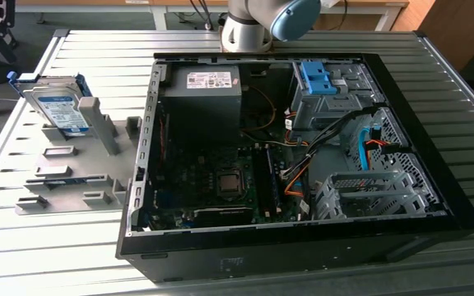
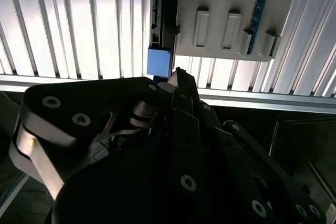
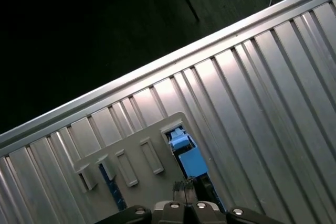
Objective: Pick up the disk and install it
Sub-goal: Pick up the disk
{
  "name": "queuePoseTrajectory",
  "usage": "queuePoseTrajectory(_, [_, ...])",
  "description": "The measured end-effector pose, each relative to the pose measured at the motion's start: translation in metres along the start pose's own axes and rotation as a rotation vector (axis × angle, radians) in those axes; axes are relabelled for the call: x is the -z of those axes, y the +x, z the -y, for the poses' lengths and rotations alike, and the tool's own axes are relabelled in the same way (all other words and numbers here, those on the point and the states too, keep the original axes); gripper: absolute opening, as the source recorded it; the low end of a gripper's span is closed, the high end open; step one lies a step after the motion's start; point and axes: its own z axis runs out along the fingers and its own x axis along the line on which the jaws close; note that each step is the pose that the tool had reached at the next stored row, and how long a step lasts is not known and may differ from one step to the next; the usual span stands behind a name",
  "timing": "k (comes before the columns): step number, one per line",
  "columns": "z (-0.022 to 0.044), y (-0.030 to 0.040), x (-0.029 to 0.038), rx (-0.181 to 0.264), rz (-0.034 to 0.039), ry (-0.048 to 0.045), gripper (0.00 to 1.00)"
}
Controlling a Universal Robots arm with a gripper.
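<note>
In the exterior view the task looks barely begun: the disk (image 1: 56,108) has not been picked up. It stands on edge, leaning a little, in a grey holder (image 1: 81,160) on the slatted table (image 1: 468,123), off the exterior view's left of the open computer case (image 1: 303,259). The arm (image 1: 249,28) rises beyond the far side of the case. The case holds a power supply (image 1: 204,98), a motherboard (image 1: 212,185) and loose cables (image 1: 299,176). On the exterior view's right it also holds a drive cage (image 1: 328,105) topped by a blue bracket (image 1: 315,77), and nearer the camera a lower cage (image 1: 373,194) with no drive that I can make out, so installing is all left to do. In the second wrist view the gripper (image 2: 177,85) is a dark linkage in the foreground, near the table's edge and pointing toward the holder. Its tip is near a blue block (image 2: 159,61), which I judge to be the disk's rail end, but not touching it. It grips nothing here, and the jaws are fully shut. In the first wrist view the same blue block (image 3: 186,156) sits in a slot of the holder, with the gripper's front edge near it.
</note>
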Motion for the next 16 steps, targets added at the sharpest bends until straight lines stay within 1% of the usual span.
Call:
queuePoseTrajectory(5, [-0.0001, 0.0, -0.0012, 0.091, -0.0016, -0.0025, 0.11])
queuePoseTrajectory(8, [0.0, 0.0, -0.0018, 0.133, -0.0006, -0.0028, 0.11])
queuePoseTrajectory(11, [-0.0008, -0.0016, -0.0029, 0.146, 0.0007, 0.0, 0.11])
queuePoseTrajectory(14, [-0.004, -0.0083, -0.0036, 0.147, 0.0004, -0.0002, 0.11])
queuePoseTrajectory(16, [-0.005, -0.0105, -0.0043, 0.15, 0.0003, -0.0001, 0.11])
